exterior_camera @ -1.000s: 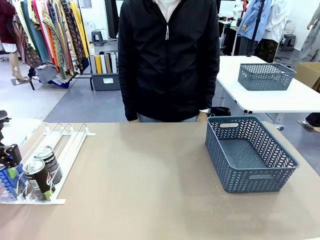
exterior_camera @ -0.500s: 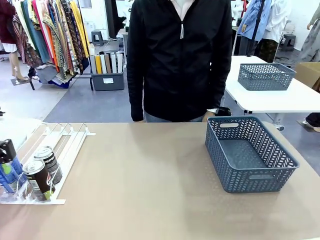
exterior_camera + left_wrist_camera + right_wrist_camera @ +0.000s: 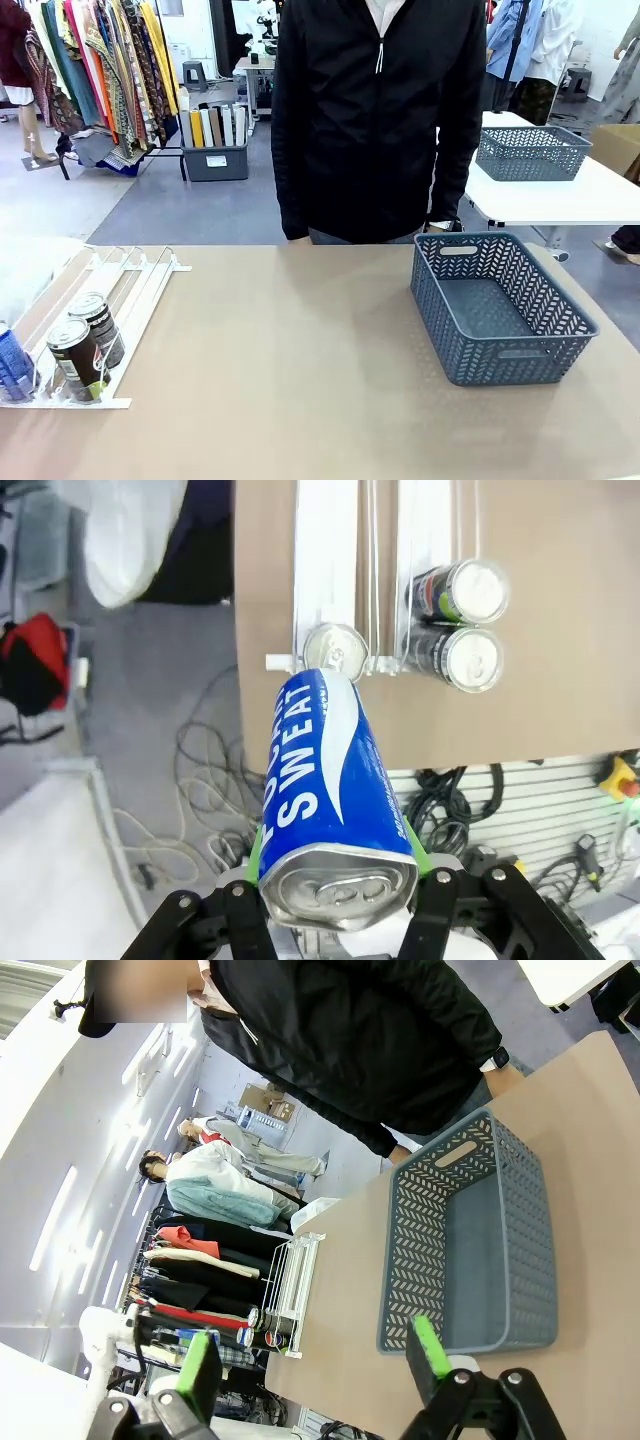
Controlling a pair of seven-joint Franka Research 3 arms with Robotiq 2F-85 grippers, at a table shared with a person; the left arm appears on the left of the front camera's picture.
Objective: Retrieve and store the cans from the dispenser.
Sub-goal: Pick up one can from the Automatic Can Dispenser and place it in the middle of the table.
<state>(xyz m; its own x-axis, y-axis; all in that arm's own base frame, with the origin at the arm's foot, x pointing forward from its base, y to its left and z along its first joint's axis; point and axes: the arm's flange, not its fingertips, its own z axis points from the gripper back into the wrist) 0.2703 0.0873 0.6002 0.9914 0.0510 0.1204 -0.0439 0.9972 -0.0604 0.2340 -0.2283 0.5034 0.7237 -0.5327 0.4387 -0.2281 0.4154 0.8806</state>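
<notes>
**Can in hand at the left edge, basket far off to the right**

The blue can [image 3: 325, 770] is clenched in my left claw [image 3: 337, 880], green pads pressed against its sides near the top. The pull-tab end faces my wrist. The can's long axis runs straight out along my fingers, and its base points down at the low end of the rack [image 3: 325, 570]. I hold it clear above the rack, out over the near left corner of the surface [image 3: 280, 380].

Directly below its base, a second blue can [image 3: 335, 650] sits at the stopper of the same lane. In the next lane over, a dark can [image 3: 465, 658] rests at the stopper with a second dark can [image 3: 458, 590] touching it from behind.

The basket [image 3: 500, 355] stands well apart from all this, by the right edge of the surface, and nothing lies inside it. So the drop point is across the whole surface to my right. I judge that the carry must sweep sideways, and the can needs no turning upright before I let go.

My right claw [image 3: 315, 1360] is released, nothing between its pads, and it hangs much nearer the basket than my left does. A person [image 3: 380, 120] stands at the far edge.
</notes>
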